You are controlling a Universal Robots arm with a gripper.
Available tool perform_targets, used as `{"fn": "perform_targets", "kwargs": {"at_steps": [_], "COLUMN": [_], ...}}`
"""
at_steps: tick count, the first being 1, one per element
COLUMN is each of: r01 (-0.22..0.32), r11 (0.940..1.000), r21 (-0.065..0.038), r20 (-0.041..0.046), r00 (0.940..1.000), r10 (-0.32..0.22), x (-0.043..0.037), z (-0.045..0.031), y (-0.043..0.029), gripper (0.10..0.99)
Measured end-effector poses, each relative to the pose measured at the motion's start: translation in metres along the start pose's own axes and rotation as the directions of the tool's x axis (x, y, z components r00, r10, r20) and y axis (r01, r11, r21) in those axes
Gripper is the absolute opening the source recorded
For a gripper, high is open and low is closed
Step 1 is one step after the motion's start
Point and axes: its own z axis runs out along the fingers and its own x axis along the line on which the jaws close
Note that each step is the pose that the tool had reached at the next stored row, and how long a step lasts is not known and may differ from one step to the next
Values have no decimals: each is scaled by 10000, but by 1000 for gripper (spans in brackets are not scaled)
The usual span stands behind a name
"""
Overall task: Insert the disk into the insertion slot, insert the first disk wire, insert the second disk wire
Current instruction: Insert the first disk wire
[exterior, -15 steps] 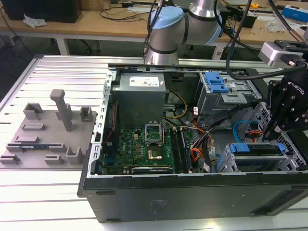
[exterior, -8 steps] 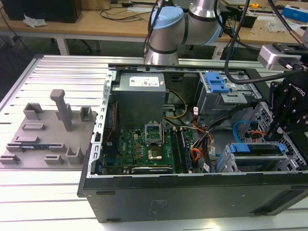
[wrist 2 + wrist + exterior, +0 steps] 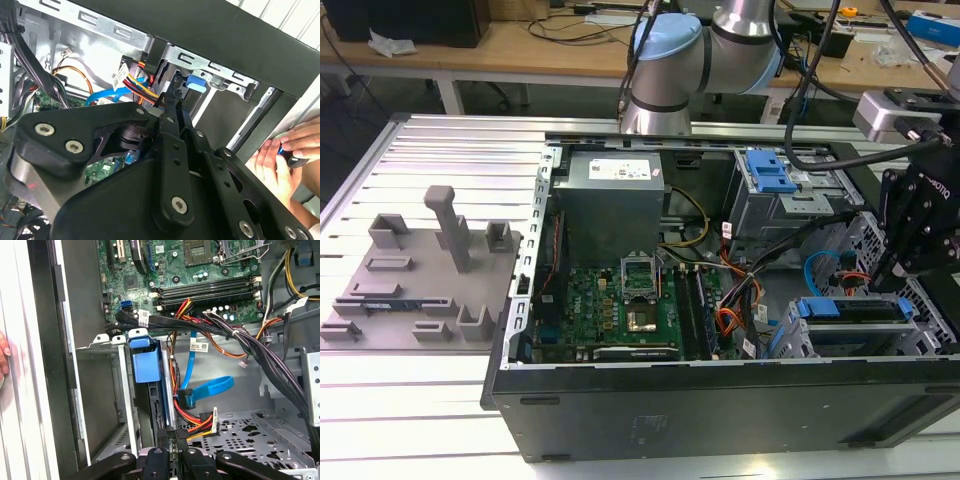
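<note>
Disk (image 3: 150, 405) sat on edge in the insertion slot (image 3: 124, 400), in its blue carrier (image 3: 147, 365). That was the near end of the PC case (image 3: 720, 400), toward the exterior view's right. It looked fully home in the cage, so step one read as done.

At the disk's connector edge the gripper (image 3: 173, 439) was down inside the case. Its fingers were pinched narrow on what looked like the black power plug (image 3: 179, 432), with red/yellow/black leads (image 3: 197, 420) trailing off it. The plug was held right against the drive's back edge, roughly in line with the port. Couldn't tell if it was seated.

The blue data cable (image 3: 210, 387) hung in a loose loop just beside it. Its connector (image 3: 187, 400) was free near the drive, not plugged in as far as I could see. The main harness (image 3: 250, 347) ran across beyond the bay, apart from the gripper.

A person's hand (image 3: 282, 155) was outside the case wall, by the table (image 3: 420, 400); purpose unclear, maybe steadying the chassis.
</note>
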Motion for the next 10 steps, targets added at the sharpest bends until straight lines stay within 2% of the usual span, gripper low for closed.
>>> {"fn": "perform_targets", "kwargs": {"at_steps": [6, 10], "r01": [38, 366], "r11": [10000, 9993], "r21": [-2, -14], "r20": [-1, -2], "r00": [10000, 9993], "r10": [-38, -366], "x": [-11, -11], "z": [-2, -2], "y": [25, 27], "gripper": [165, 165]}}
